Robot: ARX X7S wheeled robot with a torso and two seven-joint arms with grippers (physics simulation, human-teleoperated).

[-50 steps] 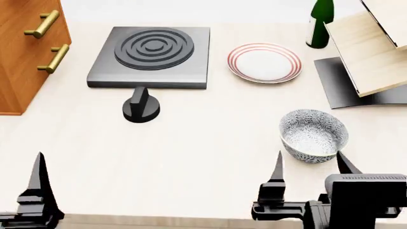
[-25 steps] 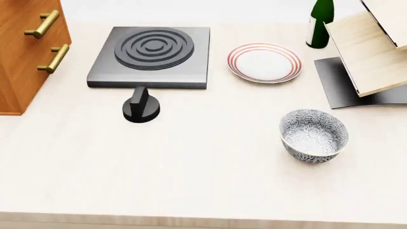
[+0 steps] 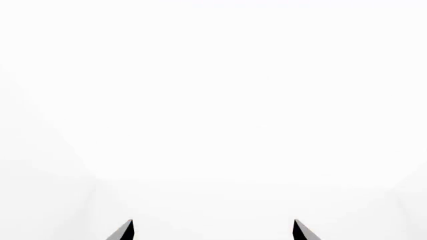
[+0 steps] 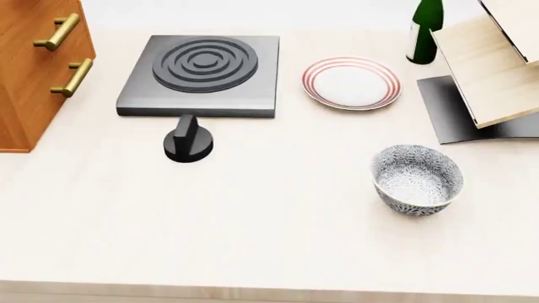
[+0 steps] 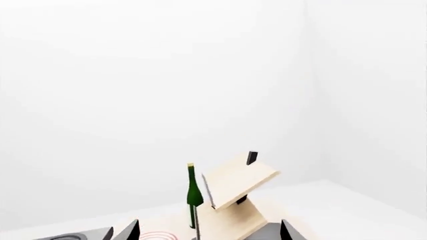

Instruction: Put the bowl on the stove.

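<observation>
1. Bowl [image 4: 417,180] sits upright on the surface [image 4: 269,240], toward the robot's right and nearer the front edge, well apart from the stove [image 4: 199,76].
2. The stove lies at the far left, its ringed burner bare. A black knob [image 4: 187,140] stands just in front of it, and a red-ringed plate [image 4: 351,83] lies beside it on the right.
3. Neither end effector shows in the head view. The left end effector [image 3: 212,232] appears only as two fingertips set wide apart, facing blank white. The right end effector [image 5: 209,232] is likewise spread, looking out over a green bottle [image 5: 193,195] and a tilted wooden rack [image 5: 237,192].
4. Nothing is held; the task looks not yet begun.
5. Risks, as I judge them:
   - The bowl's curved, glazed-looking wall could slip from a rim pinch and tip.
   - A low carry toward the stove could clip the knob or plate, since both lie near the straight path.
   - A right-arm reach could brush the rack, which overhangs the surface close behind the bowl.
   - Releasing off the burner's centre on the raised rings could leave the bowl tilted.
</observation>
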